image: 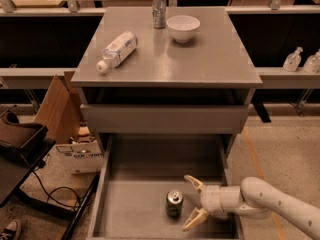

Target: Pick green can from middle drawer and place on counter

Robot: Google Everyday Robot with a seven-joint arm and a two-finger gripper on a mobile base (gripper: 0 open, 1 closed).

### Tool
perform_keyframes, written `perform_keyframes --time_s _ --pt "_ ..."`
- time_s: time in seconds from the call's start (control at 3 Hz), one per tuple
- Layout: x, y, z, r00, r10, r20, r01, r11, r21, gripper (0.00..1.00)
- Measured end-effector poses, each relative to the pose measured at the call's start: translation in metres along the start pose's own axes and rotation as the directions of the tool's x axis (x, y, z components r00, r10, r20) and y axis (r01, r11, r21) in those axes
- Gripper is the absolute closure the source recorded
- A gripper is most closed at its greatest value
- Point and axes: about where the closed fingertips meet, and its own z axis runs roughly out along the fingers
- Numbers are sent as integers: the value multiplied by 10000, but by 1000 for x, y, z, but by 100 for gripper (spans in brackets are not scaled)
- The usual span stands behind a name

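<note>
Gripper spread wide inside middle drawer; empty, just beside green can.

Green can, silver top, on grey middle drawer floor. Pincer at its 3 o'clock: cream fingers splayed, white body. Table matte grey; bowl white; slim can silver.
</note>
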Motion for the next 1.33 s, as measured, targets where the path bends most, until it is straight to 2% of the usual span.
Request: perform_keyframes --time_s 0.33,0.67,1.0,1.33 --pt "8 6 36 9994 333 -89 -339 9962 -802 26" --pt "8 7 53 9987 484 -136 -496 9921 -1155 49" --pt "-12 6 61 9957 903 221 -869 9883 -1255 72" --pt "-80 19 39 9839 1562 870 -1444 9811 -1287 96"
